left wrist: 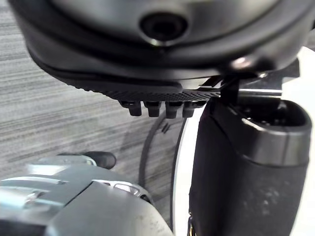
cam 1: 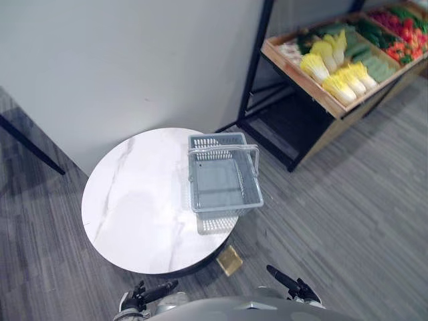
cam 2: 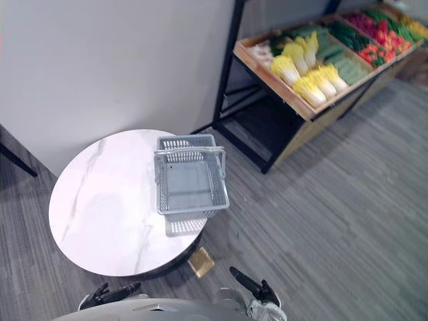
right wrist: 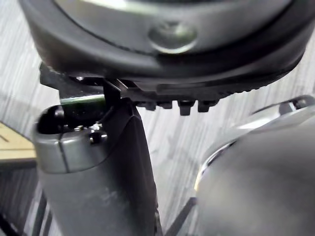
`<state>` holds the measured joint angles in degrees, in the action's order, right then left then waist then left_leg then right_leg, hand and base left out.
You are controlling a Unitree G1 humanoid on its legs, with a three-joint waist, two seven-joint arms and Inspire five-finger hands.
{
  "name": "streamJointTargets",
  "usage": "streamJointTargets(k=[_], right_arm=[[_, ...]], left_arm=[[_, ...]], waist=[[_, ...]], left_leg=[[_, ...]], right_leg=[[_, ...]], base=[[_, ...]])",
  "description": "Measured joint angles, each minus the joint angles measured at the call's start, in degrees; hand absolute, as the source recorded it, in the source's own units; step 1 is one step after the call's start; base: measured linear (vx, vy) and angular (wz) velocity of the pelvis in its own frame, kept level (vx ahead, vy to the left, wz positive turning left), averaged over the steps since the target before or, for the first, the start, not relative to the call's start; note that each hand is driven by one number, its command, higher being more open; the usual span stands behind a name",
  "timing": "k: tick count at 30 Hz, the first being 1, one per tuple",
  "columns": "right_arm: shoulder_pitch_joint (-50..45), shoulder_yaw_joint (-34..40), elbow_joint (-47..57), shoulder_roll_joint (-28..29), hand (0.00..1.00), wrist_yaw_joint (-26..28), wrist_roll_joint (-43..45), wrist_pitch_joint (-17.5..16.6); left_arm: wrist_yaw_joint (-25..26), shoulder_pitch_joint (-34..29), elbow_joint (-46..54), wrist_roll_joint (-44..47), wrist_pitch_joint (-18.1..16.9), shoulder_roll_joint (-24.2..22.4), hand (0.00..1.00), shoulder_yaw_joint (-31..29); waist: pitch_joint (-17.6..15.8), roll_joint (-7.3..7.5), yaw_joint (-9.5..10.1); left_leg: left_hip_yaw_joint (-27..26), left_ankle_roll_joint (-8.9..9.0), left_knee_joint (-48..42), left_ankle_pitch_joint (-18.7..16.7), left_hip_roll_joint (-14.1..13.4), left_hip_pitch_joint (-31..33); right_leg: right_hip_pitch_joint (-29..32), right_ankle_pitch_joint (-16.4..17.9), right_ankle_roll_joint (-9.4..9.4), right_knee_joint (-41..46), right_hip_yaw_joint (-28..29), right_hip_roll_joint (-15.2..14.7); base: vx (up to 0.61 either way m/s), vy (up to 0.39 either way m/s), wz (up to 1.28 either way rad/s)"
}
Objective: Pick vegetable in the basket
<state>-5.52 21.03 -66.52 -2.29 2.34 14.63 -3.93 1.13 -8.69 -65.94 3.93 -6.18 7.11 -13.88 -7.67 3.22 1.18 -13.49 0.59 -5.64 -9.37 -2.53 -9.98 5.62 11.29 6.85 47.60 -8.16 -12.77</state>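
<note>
Two hands nearest, low: left hand [cam 1: 144, 295], right hand [cam 1: 295, 285], both loosely open, holding nothing | 1 tan block [cam 1: 229, 260] on floor | 1 round marble table [cam 1: 140, 200] | 1 grey basket [cam 1: 215, 140] empty, at table's right edge | vegetables [cam 1: 371, 33] well beyond on 1 wooden shelf [cam 1: 301, 78], roughly 6 yellow cabbages [cam 1: 338, 88]

Left hand [cam 1: 148, 294], right hand [cam 1: 292, 284] low, fingers [cam 1: 277, 274] straight, empty.

Bright, soft, even light from above. Small pale shadow on table [cam 1: 134, 174] just beside basket [cam 1: 229, 203]. Dark under shelf [cam 1: 301, 79].
</note>
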Motion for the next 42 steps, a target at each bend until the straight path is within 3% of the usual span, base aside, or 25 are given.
streamJointTargets(k=[2,4,5,6,7,8,9,11,13,15,20,24,28,29,32,34,35,37,42], right_arm=[[-0.59,0.08,0.04,-0.29,1.00,0.34,0.00,-0.02],[-1.09,0.97,0.10,-0.63,1.00,0.57,0.33,-0.04],[-1.61,0.91,0.07,-0.67,1.00,0.56,0.32,-0.05],[-2.43,0.91,-0.17,-0.20,1.00,0.54,0.32,-0.03],[-3.20,0.94,-0.28,0.90,1.00,0.29,0.35,-0.02],[-3.77,1.68,-0.38,0.82,1.00,0.17,1.54,0.20],[-4.28,1.45,-0.19,0.36,1.00,0.11,1.52,0.18],[-4.36,1.27,-0.22,-1.73,1.00,-0.18,1.44,0.23],[-4.17,1.47,-0.32,-2.15,1.00,-0.15,1.43,0.36],[-3.69,3.01,-1.15,-2.30,1.00,-0.15,1.44,0.54],[-2.05,18.06,-3.84,-3.25,1.00,-1.02,1.60,1.94],[1.51,41.74,-7.57,-11.28,1.00,-3.14,2.78,3.65],[5.09,53.46,-7.98,-20.54,1.00,-5.47,5.62,3.77],[6.14,53.83,-7.95,-22.09,1.00,-5.87,6.32,3.77],[10.67,48.43,-3.67,-27.05,1.00,-7.98,8.97,3.70],[11.88,40.54,5.24,-27.22,1.00,-9.41,11.24,3.31],[12.17,34.76,14.00,-27.23,1.00,-11.04,11.02,2.91],[12.90,29.78,21.97,-27.22,1.00,-12.93,9.95,1.70],[13.34,16.43,40.96,-27.46,1.00,-13.33,3.48,-2.43]], left_arm=[[-0.09,-0.03,0.04,-0.04,-0.07,-0.25,1.00,-0.05],[-0.08,-0.05,0.01,-0.03,-0.05,-1.03,1.00,-0.62],[-0.13,-0.08,0.05,-0.02,-0.05,-1.20,1.00,-0.76],[-0.18,-0.42,0.18,-0.02,-0.10,-1.03,1.00,-1.67],[-0.23,-0.78,0.32,-0.03,-0.12,-0.31,1.00,-2.70],[0.33,-1.05,-0.76,-0.02,0.33,-0.79,1.00,-3.80],[0.15,-1.54,-0.81,-0.02,0.27,-1.48,1.00,-4.31],[0.06,-1.42,-0.80,-0.02,0.17,-3.85,1.00,-5.22],[0.04,-1.40,-0.86,-0.02,0.06,-4.05,1.00,-5.17],[0.00,-1.37,-0.93,0.02,0.08,-3.71,1.00,-5.18],[0.07,-1.26,-0.96,1.02,0.39,-2.11,1.00,-5.23],[-1.29,-0.93,-1.09,1.05,0.73,0.11,1.00,-9.94],[-2.48,-1.12,-1.12,2.60,1.21,2.36,1.00,-12.01],[-2.61,-1.25,-1.12,2.76,1.20,2.48,1.00,-12.12],[-3.06,-2.15,-1.55,2.78,1.20,2.27,1.00,-12.74],[-3.03,-2.87,-1.55,3.00,1.23,1.50,1.00,-12.67],[-2.98,-3.17,-1.44,3.26,1.23,0.75,1.00,-12.14],[-2.82,-3.19,-1.27,3.48,1.23,0.13,1.00,-11.20],[-3.03,-2.94,1.52,3.41,1.29,-0.33,1.00,-8.04]], waist=[[0.03,-0.45,0.02],[0.01,-1.74,-0.10],[0.09,-1.96,-0.09],[0.25,-1.08,0.21],[1.01,0.98,0.17],[1.82,0.14,0.26],[2.66,-0.46,0.12],[3.86,-4.16,0.30],[4.12,-4.72,0.29],[4.28,-4.17,0.23],[5.24,-1.95,0.08],[5.86,0.11,-1.20],[6.14,0.56,-2.27],[6.31,0.74,-2.66],[6.65,-0.72,-3.29],[6.67,-1.67,-3.26],[6.74,-2.83,-3.24],[6.73,-3.70,-3.19],[6.29,-2.96,-3.83]], left_leg=[[2.74,0.15,0.20,-0.10,-0.73,-0.32],[6.35,1.39,-0.37,-0.78,-2.80,0.79],[7.97,2.02,-0.76,-1.08,-3.45,1.43],[9.55,3.29,-0.84,-1.45,-3.11,1.75],[10.97,4.20,-0.69,-1.68,-1.86,1.78],[12.06,5.74,-0.97,-1.88,-3.06,1.57],[11.25,6.17,-1.04,-1.54,-3.85,2.20],[11.61,7.72,0.96,-0.50,-7.26,2.68],[11.91,8.21,2.97,0.99,-8.41,2.50],[12.29,8.19,4.57,2.12,-9.36,2.56],[12.97,8.29,5.82,2.44,-8.21,2.66],[13.19,7.60,5.84,2.21,-5.95,4.00],[13.34,7.02,5.64,1.93,-5.02,4.40],[13.33,6.98,5.50,1.90,-4.92,4.55],[12.43,6.83,5.44,1.79,-4.84,4.71],[11.37,6.96,5.20,1.34,-4.93,4.58],[10.88,6.97,4.59,0.72,-4.94,4.62],[10.49,6.90,4.10,0.26,-4.94,4.88],[10.49,6.94,3.16,-0.59,-5.16,5.30]], right_leg=[[2.32,3.71,-1.77,-2.93,1.06,0.32],[4.50,3.99,-2.36,-13.14,7.74,3.96],[4.29,3.22,-1.44,-18.92,11.58,5.52],[3.83,-0.13,-0.19,-26.08,15.58,5.75],[3.35,-4.75,0.60,-29.45,16.52,4.49],[3.04,-4.15,1.58,-28.19,14.14,4.82],[2.71,-3.72,0.81,-29.07,12.81,5.18],[1.38,-3.37,-0.24,-30.92,8.96,7.36],[0.80,-3.22,-0.89,-31.75,7.37,8.24],[-0.17,-3.56,-1.44,-33.36,5.58,9.06],[-1.97,-4.91,-0.98,-36.94,4.81,8.06],[-2.41,-6.97,0.43,-40.28,5.14,5.98],[-2.66,-7.37,0.90,-41.01,5.16,5.14],[-2.59,-7.43,0.98,-41.08,5.16,5.04],[-2.05,-7.91,1.11,-41.65,6.07,5.13],[-1.44,-8.03,0.93,-41.60,7.16,5.43],[-1.19,-8.02,0.92,-41.56,7.83,5.54],[-0.72,-8.02,0.91,-41.49,8.49,5.64],[-0.65,-7.99,0.85,-41.60,8.53,5.82]], base=[[0.09,-0.085,0.78],[0.08,-0.147,0.79],[0.10,-0.210,1.00],[0.13,-0.274,0.91],[0.21,-0.384,0.93],[0.20,-0.343,0.76],[0.24,-0.298,0.75],[0.23,-0.233,0.67],[0.14,-0.158,0.49],[0.10,-0.111,0.36],[0.04,0.034,0.11],[0.00,0.108,0.03],[-0.01,0.057,0.02],[0.00,0.000,0.00],[0.00,0.029,-0.17],[0.02,0.025,-0.28],[0.02,0.026,-0.25],[0.02,0.023,-0.18],[0.03,0.014,-0.03]])
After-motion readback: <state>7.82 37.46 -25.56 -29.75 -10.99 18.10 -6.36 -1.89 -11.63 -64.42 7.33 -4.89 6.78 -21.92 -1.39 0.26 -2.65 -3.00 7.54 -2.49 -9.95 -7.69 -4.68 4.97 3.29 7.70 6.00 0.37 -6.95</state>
